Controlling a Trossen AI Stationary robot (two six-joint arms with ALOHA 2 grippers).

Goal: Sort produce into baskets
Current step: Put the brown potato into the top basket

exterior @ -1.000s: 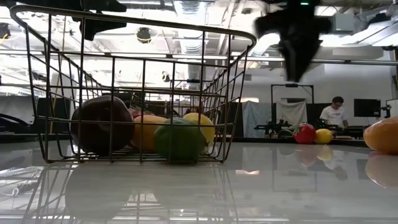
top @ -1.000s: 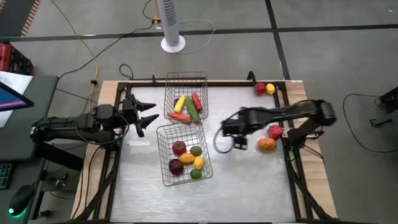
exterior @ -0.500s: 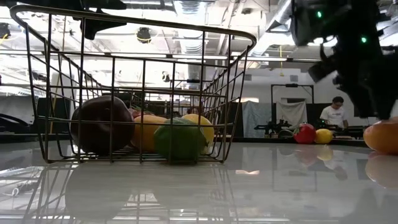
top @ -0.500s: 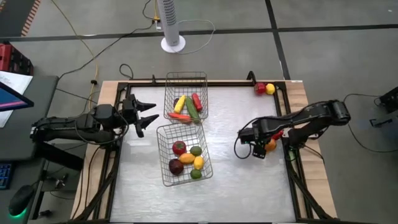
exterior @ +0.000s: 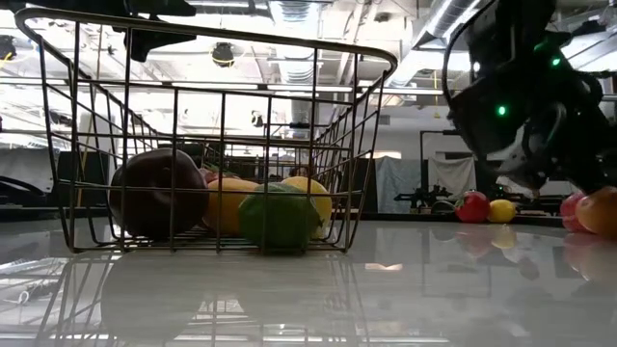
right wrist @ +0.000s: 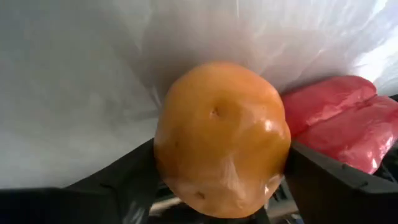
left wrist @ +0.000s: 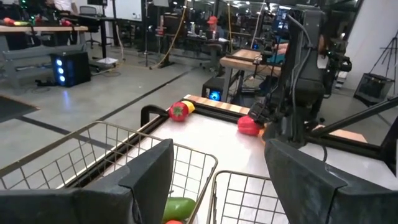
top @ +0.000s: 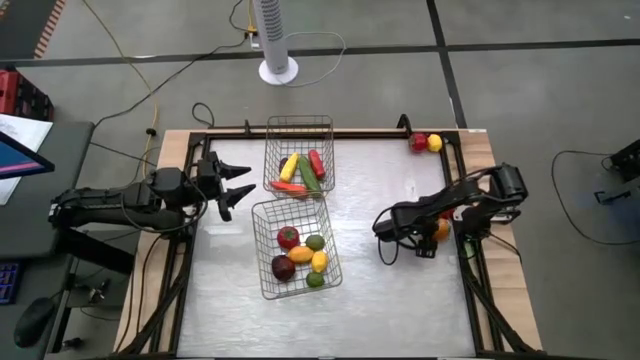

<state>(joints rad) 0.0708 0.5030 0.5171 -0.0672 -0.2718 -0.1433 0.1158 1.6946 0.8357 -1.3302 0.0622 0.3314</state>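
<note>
An orange round fruit (right wrist: 221,137) lies on the table near the right edge (top: 438,231), with a red fruit (right wrist: 342,124) beside it. My right gripper (top: 428,232) is low at the table and open, one finger on each side of the orange fruit. My left gripper (top: 238,185) is open and empty at the table's left, beside the baskets. The far basket (top: 300,122) holds long pieces. The near basket (top: 258,215) holds round ones. My right gripper has the orange fruit's two sides (right wrist: 163,155) between its fingers, coming down at a slant. I cannot tell whether the fingers touch it. The fruit rests on the table (exterior: 603,210).
A red piece (top: 419,143) and a yellow piece (top: 435,143) lie at the far right corner. A black frame rail (top: 465,180) runs along the right edge close behind the orange fruit. Open table lies between the near basket and my right gripper.
My right gripper has gone from the middle of the table toward the right edge and down. It has turned toward the orange fruit and now straddles it.
</note>
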